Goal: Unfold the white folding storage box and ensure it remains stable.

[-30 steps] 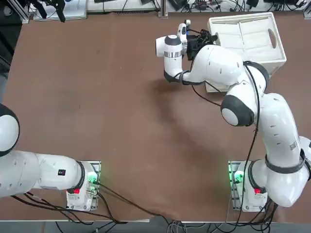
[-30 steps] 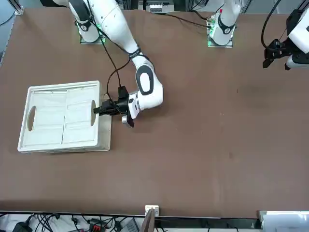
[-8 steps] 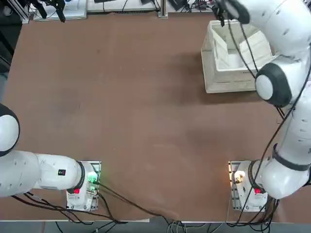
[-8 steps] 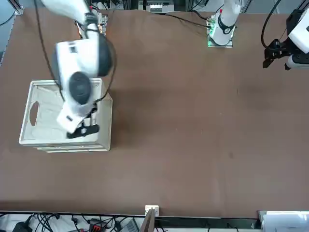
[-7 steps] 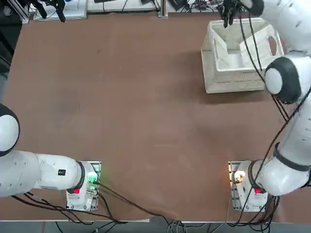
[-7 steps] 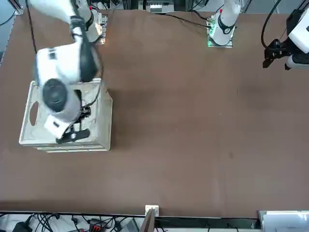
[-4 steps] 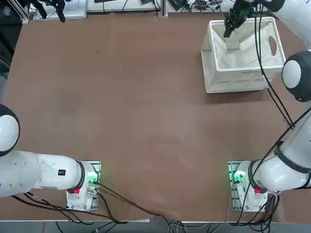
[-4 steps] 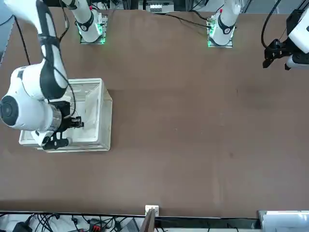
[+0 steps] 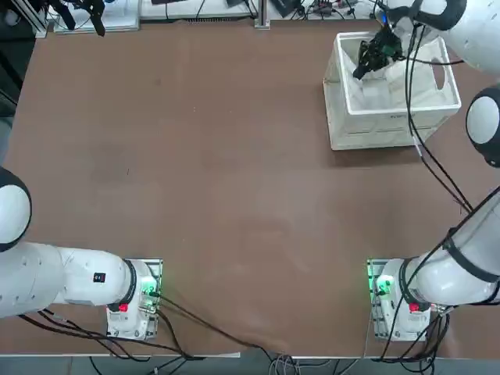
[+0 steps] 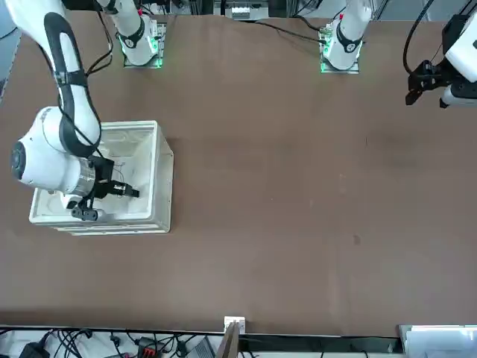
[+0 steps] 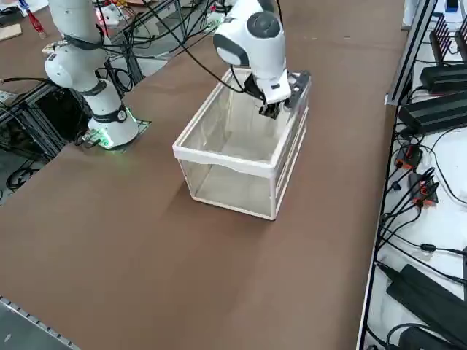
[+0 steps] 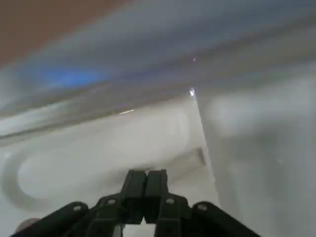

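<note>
Now the white folding storage box [image 9: 388,117] stands near the far right corner of the table [image 9: 195,180], seen from the robot's side, with its far wall close to the table's far edge. Its long walls are raised, an end wall is still folded down inside, and a thick rim runs around the open top. An oval handle hole shows in the end wall on the robot's right in the top view. From the right side view the box [image 11: 241,157] looks like an upright open crate with ribbed sides, sitting flat on the brown surface. In the front view the box [image 10: 153,179] is at the picture's left, with a low base step visible along its near side.

The right gripper [image 9: 366,61] reaches down inside the box, below the rim and close to the far inner wall. In the right side view the gripper [image 11: 271,108] hangs toward the short end wall on the side away from that camera. The wrist view shows the gripper [image 12: 145,190] with its 2 black fingers [image 12: 157,185] pressed together, nothing between them, pointing at a pale inner panel with a rounded recess. Whether the tips touch that panel cannot be told.
</note>
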`<move>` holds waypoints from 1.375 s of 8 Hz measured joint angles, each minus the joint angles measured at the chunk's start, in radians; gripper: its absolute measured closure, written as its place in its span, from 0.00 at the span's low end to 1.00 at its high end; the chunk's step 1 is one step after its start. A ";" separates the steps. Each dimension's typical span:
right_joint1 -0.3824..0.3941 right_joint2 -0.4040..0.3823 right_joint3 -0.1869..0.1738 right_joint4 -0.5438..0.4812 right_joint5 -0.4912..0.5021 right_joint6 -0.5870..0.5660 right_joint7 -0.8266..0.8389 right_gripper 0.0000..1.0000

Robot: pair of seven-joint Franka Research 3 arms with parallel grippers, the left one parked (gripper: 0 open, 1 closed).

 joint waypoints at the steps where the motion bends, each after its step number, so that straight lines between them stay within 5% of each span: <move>1: 0.001 0.000 0.009 -0.039 0.084 0.034 -0.002 0.98; 8: 0.017 0.000 0.014 -0.107 0.410 0.055 -0.004 0.98; 9: 0.017 -0.004 0.013 -0.104 0.380 0.056 -0.013 0.98; 11: 0.017 -0.022 -0.005 -0.094 0.096 0.055 -0.005 0.98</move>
